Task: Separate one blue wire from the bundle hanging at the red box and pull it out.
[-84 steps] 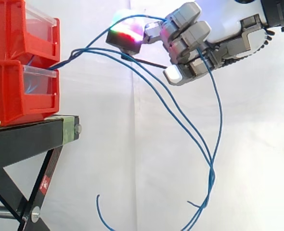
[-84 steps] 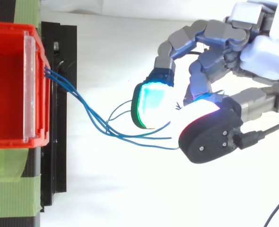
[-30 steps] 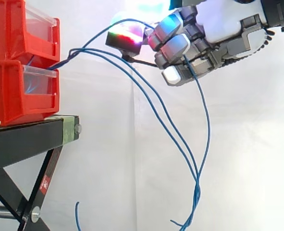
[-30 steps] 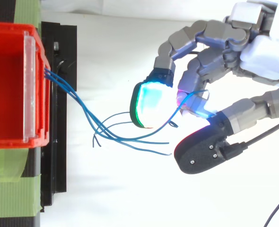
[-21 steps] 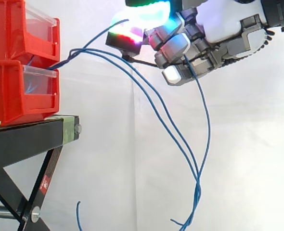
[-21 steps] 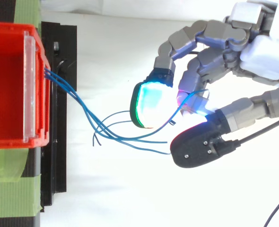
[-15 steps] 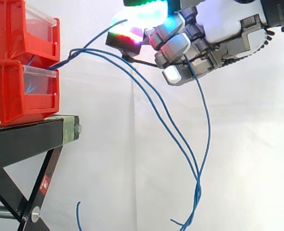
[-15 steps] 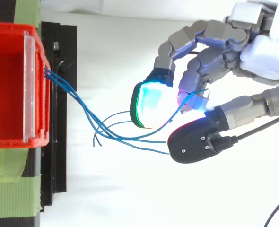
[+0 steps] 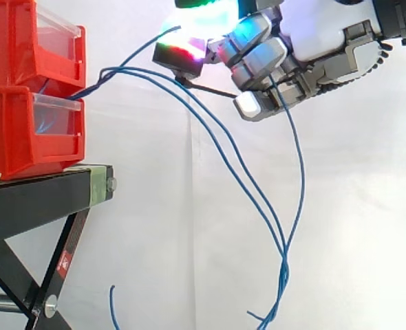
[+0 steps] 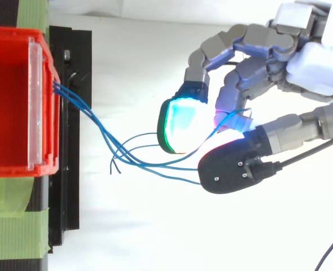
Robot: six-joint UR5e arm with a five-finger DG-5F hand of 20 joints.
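At the lip of the red box on its black stand, the bundle of blue wires leaves together and fans out only a little way off. One blue wire climbs away from the box to the hand, which sits above and well clear of the box. Its fingers and thumb are curled tight, and the strand is caught among the glowing fingertips before it drops out the hand's far side. The two other wires arc just beneath the hand, apparently free of it.

The trouble looks to lie farthest from the box. Far below the hand, the held wire's hanging tail meets the two others in a twist. If the hand draws away from the box, that twist could tighten and drag the neighbours along, so that more than one strand comes out. The root at the box is a second risk: the strands lie touching there, and friction between them could carry a neighbour forward. A thin, slick wire may also slide through the pads if the pull is sharp. A loose end hangs low beside the stand, near enough that it might snag on the frame.
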